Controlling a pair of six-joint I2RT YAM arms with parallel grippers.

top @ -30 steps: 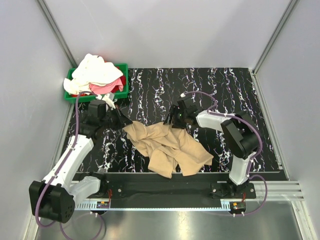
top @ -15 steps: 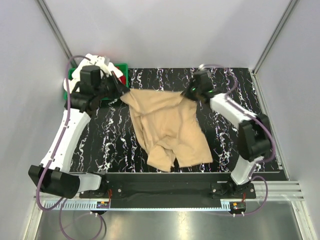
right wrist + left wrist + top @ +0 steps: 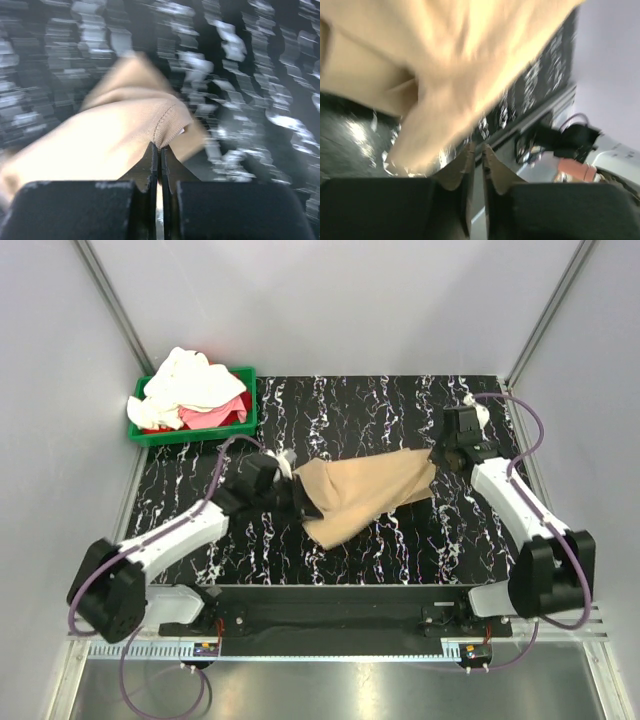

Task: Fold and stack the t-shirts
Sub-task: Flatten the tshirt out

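Only the right fingers hold the tan t-shirt point(image 3: 365, 492), spread out as a wide band over the black marbled worktop point(image 3: 330, 405). The left fingers point(image 3: 462, 170) stand almost together with only a thin slit between them. The blurred cloth lies beyond their tips and spreads up and to the left from there, and they appear empty. The right fingers point(image 3: 145, 167) are pressed tight together on a stitched hem at one end of the shirt. A small bunch of cloth bulges just past their tips, and the rest runs off to the left of them.

From above, the shirt runs from the left fingers across to the right fingers, slightly higher at the right end. Its loose body sags below that line, deepest close to the left fingers. Whether the lowest fold touches the worktop cannot be told.

Well beyond the left fingers, at the far left corner of the worktop, sits a green bin point(image 3: 190, 436). It is heaped with white and red clothes point(image 3: 190, 385) that rise over its rim.
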